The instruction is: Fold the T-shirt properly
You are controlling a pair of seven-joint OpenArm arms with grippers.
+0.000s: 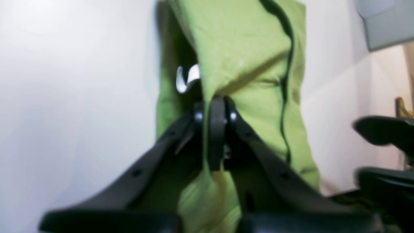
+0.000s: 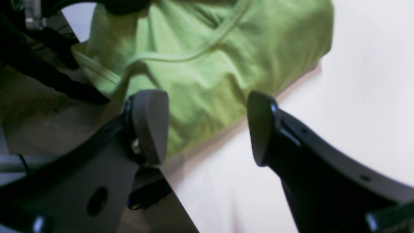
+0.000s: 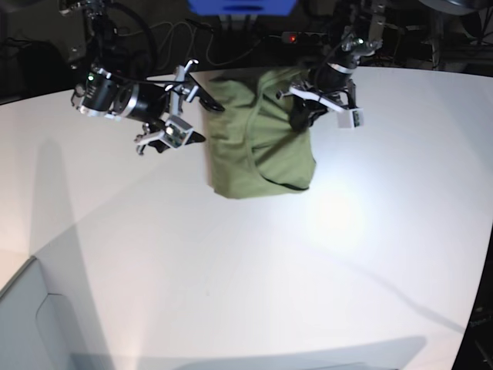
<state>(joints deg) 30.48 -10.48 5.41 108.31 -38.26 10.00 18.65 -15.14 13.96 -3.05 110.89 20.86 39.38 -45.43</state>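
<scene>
The olive-green T-shirt (image 3: 258, 150) lies partly folded at the back middle of the white table (image 3: 308, 270). My left gripper (image 1: 216, 108) is shut on a pinched fold of the T-shirt (image 1: 245, 48), and the cloth bunches up between its fingers. In the base view the left gripper (image 3: 302, 116) sits on the shirt's right side. My right gripper (image 2: 207, 129) stands open just off the shirt's edge, with the T-shirt (image 2: 207, 64) and its neckline seam lying ahead of the fingers and nothing between them. From the base view, the right gripper (image 3: 194, 109) hovers at the shirt's left edge.
A blue object (image 3: 243, 6) and cables lie beyond the table's far edge. A grey box (image 3: 31, 324) stands at the front left corner. In the left wrist view the other arm's dark fingers (image 1: 385, 129) show at the right.
</scene>
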